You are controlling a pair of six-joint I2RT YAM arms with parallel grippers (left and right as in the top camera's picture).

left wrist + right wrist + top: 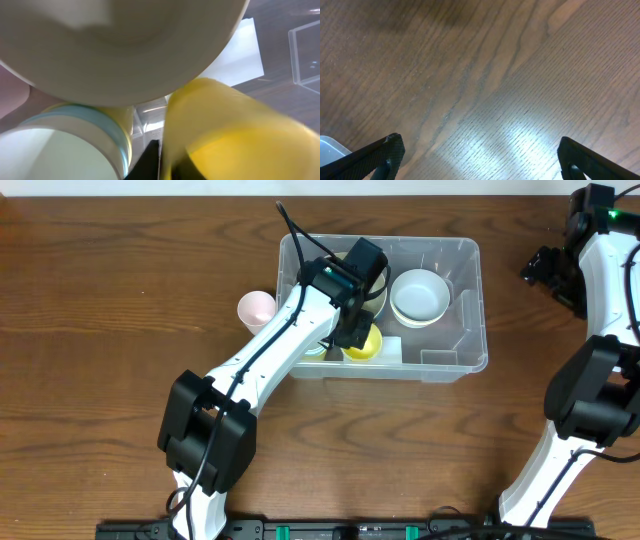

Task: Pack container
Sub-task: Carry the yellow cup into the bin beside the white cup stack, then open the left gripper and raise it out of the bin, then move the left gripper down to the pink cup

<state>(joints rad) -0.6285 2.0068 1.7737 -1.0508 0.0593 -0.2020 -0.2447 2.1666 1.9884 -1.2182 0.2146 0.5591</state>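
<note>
The clear plastic container [481,290] stands at the table's upper middle. My left gripper [352,330] reaches into its left half and is shut on the wall of a yellow cup [365,345]. In the left wrist view the yellow cup [230,130] fills the lower right, with my black fingers [167,165] on either side of its rim. A white cup with a light blue band [65,145] stands beside it and a pale bowl [115,45] looms above. A white bowl [419,296] sits in the container's right half. My right gripper [545,270] is open over bare wood [480,160].
A pink cup [256,308] stands on the table just outside the container's left wall. The pale label [240,50] lies on the container's floor by the yellow cup. A corner of the container [327,145] shows at the lower left of the right wrist view.
</note>
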